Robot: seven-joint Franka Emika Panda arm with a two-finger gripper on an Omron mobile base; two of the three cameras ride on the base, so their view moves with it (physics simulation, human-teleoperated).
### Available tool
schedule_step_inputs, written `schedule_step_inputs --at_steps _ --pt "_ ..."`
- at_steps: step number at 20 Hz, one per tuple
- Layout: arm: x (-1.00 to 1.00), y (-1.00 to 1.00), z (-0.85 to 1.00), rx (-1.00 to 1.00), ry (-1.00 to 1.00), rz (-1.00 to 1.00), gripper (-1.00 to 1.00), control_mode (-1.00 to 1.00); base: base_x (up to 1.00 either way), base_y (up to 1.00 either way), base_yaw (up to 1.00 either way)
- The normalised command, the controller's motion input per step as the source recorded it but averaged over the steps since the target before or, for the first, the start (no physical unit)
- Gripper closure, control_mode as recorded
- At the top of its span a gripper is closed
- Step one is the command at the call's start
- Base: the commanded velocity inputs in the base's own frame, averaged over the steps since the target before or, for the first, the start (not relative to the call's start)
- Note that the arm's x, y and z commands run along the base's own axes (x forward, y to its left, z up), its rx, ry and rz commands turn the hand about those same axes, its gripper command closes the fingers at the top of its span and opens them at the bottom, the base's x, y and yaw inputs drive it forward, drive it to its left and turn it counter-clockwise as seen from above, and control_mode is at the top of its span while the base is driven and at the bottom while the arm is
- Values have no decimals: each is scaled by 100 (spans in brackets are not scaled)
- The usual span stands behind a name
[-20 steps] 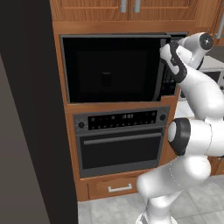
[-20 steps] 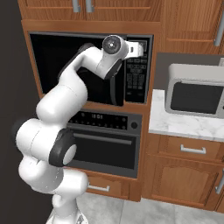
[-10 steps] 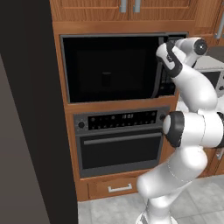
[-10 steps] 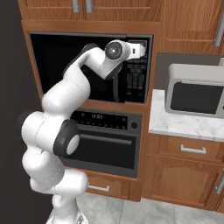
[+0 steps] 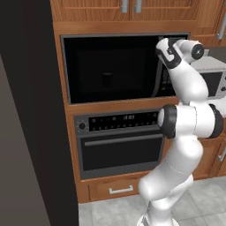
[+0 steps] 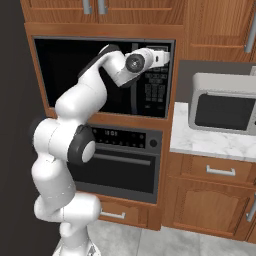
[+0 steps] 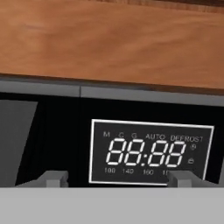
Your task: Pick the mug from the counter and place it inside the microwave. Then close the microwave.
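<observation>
The black microwave is built into the wooden wall unit, and its dark glass door is shut. The mug shows dimly through the glass. My gripper is held close to the microwave's top right corner, in front of the digital display above the keypad. Its two fingertips stand far apart with nothing between them, so it is open. The hand shows at the microwave's upper right in the left base view, and the same hand appears in the right base view. The marble counter lies to the right.
A black oven with a bar handle sits under the microwave, with a drawer below it. A light-grey box oven stands on the counter. A tall dark panel rises at the left. Wooden cabinets hang overhead.
The hand has shifted a little to the right along the microwave's top edge, toward the display. The arm's elbow has swung in closer to the wall unit.
</observation>
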Motion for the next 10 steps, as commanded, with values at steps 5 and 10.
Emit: schedule_step_inputs --at_steps 5,10 --pt "31 0 0 0 0 0 -100 -100 0 0 0" --pt "2 0 0 0 0 0 -100 -100 0 0 0"
